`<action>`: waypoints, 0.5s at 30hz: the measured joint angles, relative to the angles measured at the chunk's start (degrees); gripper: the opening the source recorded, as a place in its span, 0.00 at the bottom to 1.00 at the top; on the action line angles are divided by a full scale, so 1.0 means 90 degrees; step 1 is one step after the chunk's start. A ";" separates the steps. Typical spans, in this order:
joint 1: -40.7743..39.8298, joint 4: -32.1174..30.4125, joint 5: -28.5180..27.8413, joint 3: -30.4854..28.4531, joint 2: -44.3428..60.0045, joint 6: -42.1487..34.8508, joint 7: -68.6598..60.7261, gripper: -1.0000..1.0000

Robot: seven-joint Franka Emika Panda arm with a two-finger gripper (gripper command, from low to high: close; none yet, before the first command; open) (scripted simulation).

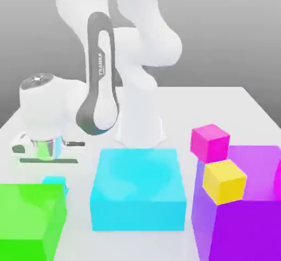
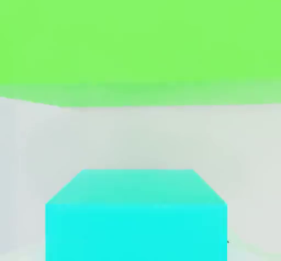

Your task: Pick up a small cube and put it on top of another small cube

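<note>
Green and broad, a block (image 1: 27,208) stood nearest at the exterior view's left, with the small cyan cube (image 1: 54,182) partly hidden just behind it. The gripper (image 1: 54,179) was down over that cube, its jaws closed, pinching it as far as I could judge. Grasping seemed the step in hand; next came a straight lift, clear of the block, towards the magenta cube (image 1: 209,143) or yellow cube (image 1: 224,181). "FRANKA" was legible on the arm (image 1: 104,76); smaller lettering beneath was not.
</note>
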 joint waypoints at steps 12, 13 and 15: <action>-0.0312 0.1880 -0.1507 -0.0251 0.0149 -0.3096 -0.1607 0.00; -0.0333 0.2089 -0.1620 -0.0264 0.0220 -0.3377 -0.1826 0.00; -0.0296 0.2467 -0.1798 -0.0224 0.0279 -0.3920 -0.2166 0.00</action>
